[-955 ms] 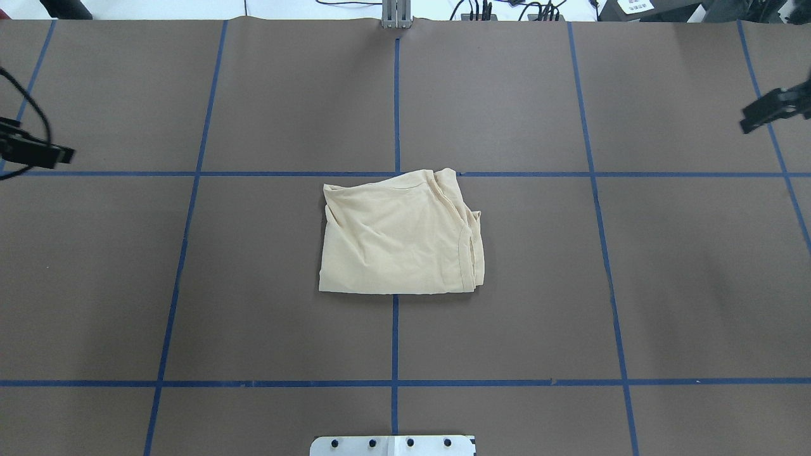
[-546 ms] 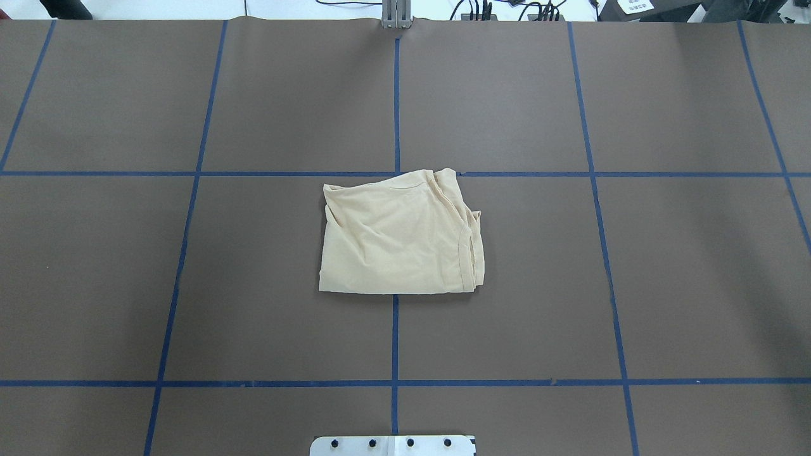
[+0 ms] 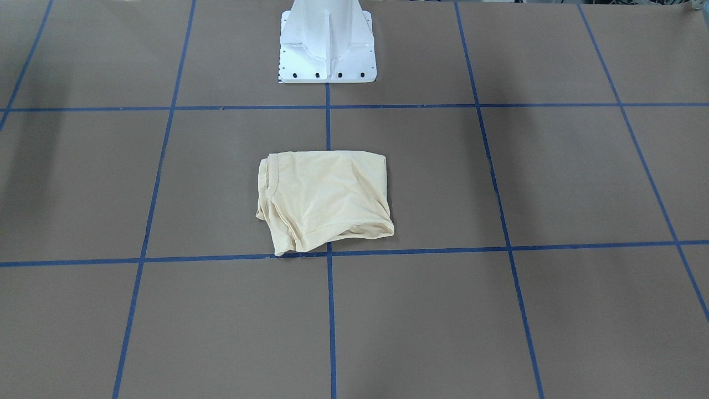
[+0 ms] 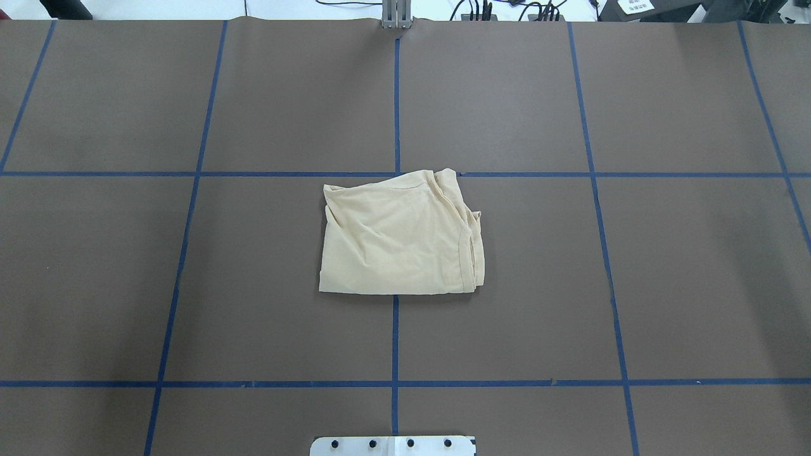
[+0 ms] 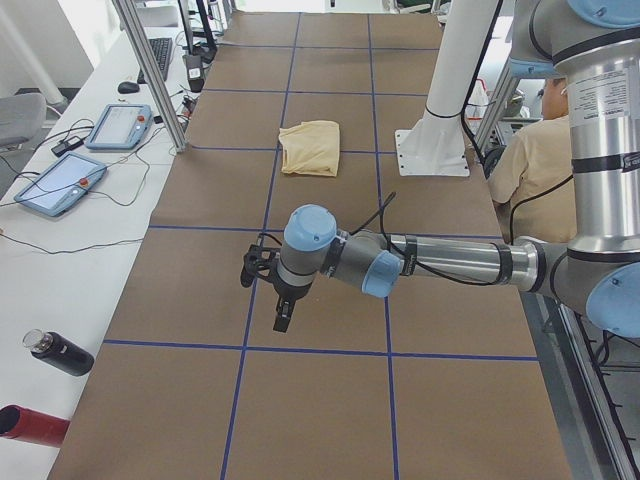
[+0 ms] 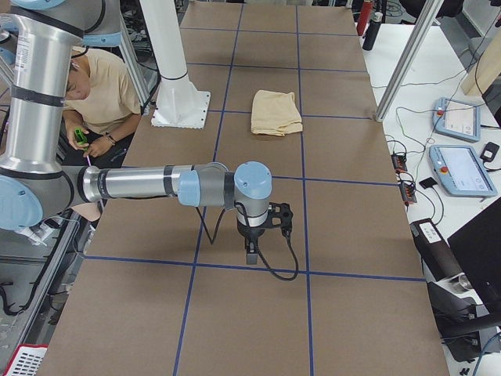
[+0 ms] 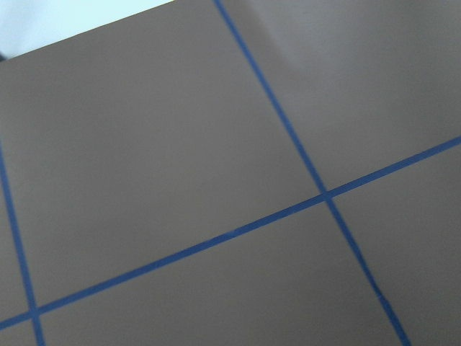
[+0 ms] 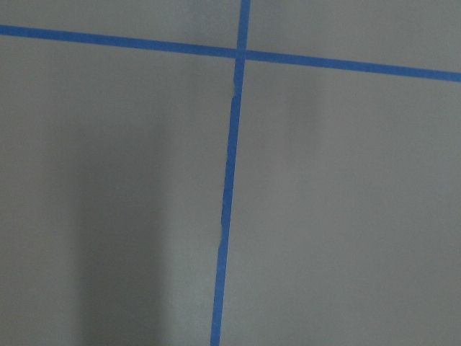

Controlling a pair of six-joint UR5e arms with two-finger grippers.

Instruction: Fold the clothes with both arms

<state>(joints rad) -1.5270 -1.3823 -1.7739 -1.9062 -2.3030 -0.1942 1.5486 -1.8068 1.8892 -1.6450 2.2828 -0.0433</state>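
One T-shirt [image 4: 399, 237] lies folded, far from left gripper [image 5: 281, 320] and right gripper [image 6: 250, 256]; closure unclear.

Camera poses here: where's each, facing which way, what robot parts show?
Front-facing: across the table, facing the white pedestal; shirt between; no arms.
Overhead: behind the pedestal, looking down at the shirt; no arms.
Exterior left: table's end; left arm near.
Exterior right: opposite end; right arm near.
Left wrist: taped table only.
Right wrist: same.
All exterior views share the shirt.
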